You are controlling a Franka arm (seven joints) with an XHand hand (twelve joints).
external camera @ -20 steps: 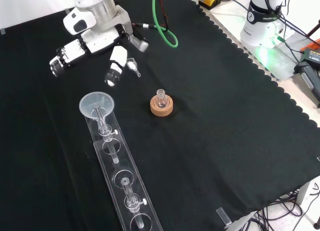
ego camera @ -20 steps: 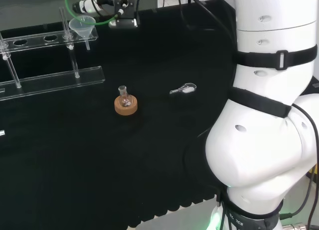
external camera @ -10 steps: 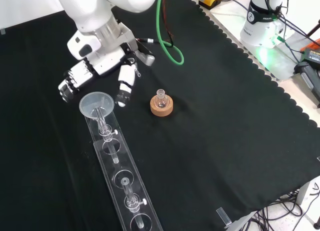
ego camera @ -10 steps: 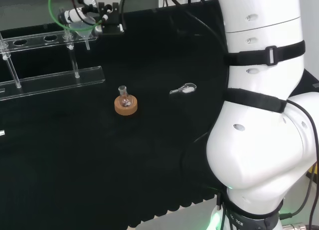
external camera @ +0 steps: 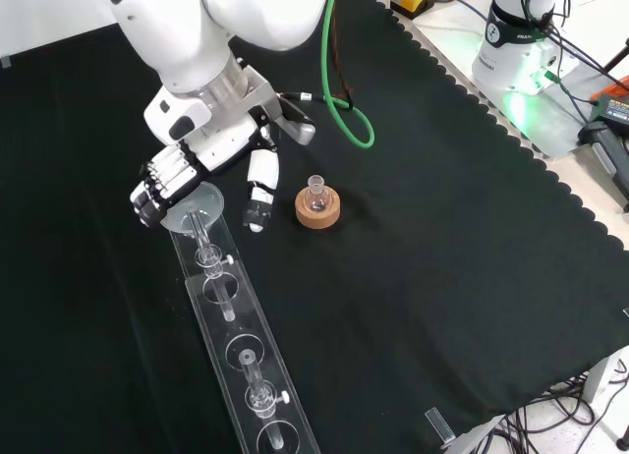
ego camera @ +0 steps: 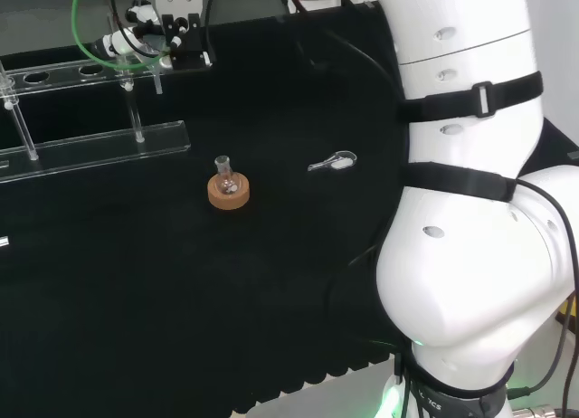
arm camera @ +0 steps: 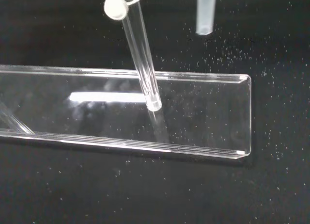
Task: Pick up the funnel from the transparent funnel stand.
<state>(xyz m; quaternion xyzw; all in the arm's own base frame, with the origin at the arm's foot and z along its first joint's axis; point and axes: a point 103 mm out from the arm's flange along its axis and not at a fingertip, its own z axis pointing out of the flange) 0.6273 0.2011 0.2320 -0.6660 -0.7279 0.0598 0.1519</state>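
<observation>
Right under the hand sits the funnel, seated in the end hole of the transparent funnel stand, its stem hanging down through the rack; fingers reach over the funnel's rim on one side, thumb hanging down apart on the other, nothing pinched, so the hand is spread and empty. Approach is still going on; closing on the funnel and lifting it are both left. Just off the thumb's side stands a small flask on its cork ring, and beyond the hand in the head view a small clear scoop lies well clear
</observation>
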